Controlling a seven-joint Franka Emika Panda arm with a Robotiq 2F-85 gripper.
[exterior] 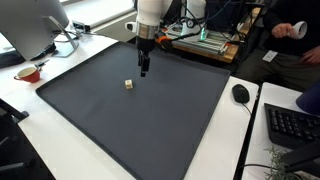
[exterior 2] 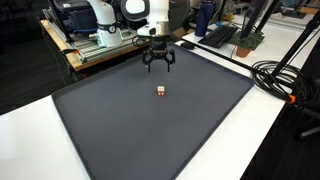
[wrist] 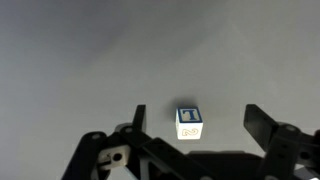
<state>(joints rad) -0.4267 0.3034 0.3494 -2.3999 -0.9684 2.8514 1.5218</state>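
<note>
Claw (exterior 2: 160, 68) over dk mat (exterior 2: 150, 130), lab desk (exterior 2: 30, 150)

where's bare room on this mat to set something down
The dark mat is mostly bare: the stretch from the small block to the mat edge by the mouse, and all of it on the block's far side from the pincer. Tight only at the block, beside the open pincer. Not crowded by the keyboard.

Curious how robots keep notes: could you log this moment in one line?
claw: open, empty | small cube: on dark mat, apart from claw
</note>
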